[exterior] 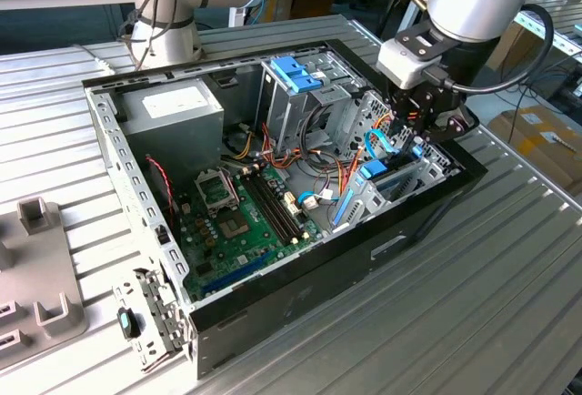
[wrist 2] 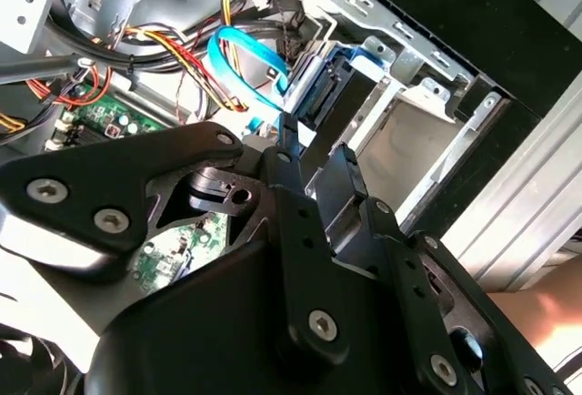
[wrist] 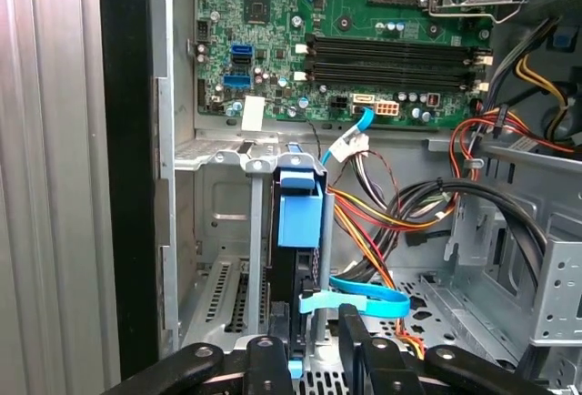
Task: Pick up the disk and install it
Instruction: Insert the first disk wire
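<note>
Disk (wrist: 296,277) is held clamped in gripper (wrist: 314,333), apparently part-seated in drive bay (wrist: 218,222). It is best kept square and pushed evenly, blue cable (wrist: 364,299) cleared.

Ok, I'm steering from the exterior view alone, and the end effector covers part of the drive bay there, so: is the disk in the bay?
Observer: Yes. In the first wrist view the disk stands on edge in the bay, with open bay space between it and the case wall.
Operator: Where is the end effector along it?
Observer: The end effector is at the disk's end farthest from the motherboard.
Operator: Any cable close by?
Observer: A flat blue cable loops out beside the disk, right at the end effector.
</note>
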You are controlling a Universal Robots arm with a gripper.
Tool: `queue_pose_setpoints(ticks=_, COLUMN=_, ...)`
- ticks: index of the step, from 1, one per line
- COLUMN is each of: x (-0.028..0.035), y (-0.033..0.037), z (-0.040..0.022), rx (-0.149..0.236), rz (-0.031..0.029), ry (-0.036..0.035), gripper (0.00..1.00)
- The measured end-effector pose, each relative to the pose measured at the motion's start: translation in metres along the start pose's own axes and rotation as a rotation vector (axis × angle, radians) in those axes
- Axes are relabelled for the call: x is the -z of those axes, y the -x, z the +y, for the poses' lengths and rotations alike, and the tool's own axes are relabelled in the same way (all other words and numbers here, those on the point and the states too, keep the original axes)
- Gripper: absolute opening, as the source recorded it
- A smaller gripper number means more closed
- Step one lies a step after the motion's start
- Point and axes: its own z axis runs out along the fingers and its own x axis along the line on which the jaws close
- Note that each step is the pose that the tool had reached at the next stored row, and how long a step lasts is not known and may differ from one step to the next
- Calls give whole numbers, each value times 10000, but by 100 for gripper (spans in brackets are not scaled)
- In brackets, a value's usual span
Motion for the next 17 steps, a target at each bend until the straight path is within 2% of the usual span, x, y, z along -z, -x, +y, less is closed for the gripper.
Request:
queue_pose_setpoints(ticks=1, x=-1, y=-1, z=-8, rx=-15, rz=-3, ry=139, gripper=36)
queue_pose_setpoints(ticks=2, x=-3, y=-2, z=-24, rx=-35, rz=-15, ry=407, gripper=36)
queue_pose_setpoints(ticks=4, x=-9, y=-3, z=-62, rx=-54, rz=-23, ry=753, gripper=36)
queue_pose_setpoints(ticks=7, x=-17, y=-2, z=-104, rx=-69, rz=-31, ry=958, gripper=36)
queue_pose_setpoints(ticks=9, x=-26, y=2, z=-147, rx=-88, rz=-36, ry=1125, gripper=36)
queue_pose_setpoints(ticks=11, x=-40, y=7, z=-213, rx=-129, rz=-28, ry=1344, gripper=36)
queue_pose_setpoints(ticks=13, x=-49, y=8, z=-247, rx=-133, rz=14, ry=1599, gripper=36)
queue_pose_setpoints(ticks=14, x=-57, y=8, z=-265, rx=-136, rz=40, ry=1772, gripper=36)
queue_pose_setpoints(ticks=16, x=-67, y=9, z=-292, rx=-142, rz=69, ry=2045, gripper=36)
queue_pose_setpoints(ticks=17, x=-68, y=9, z=-293, rx=-143, rz=67, ry=2074, gripper=36)
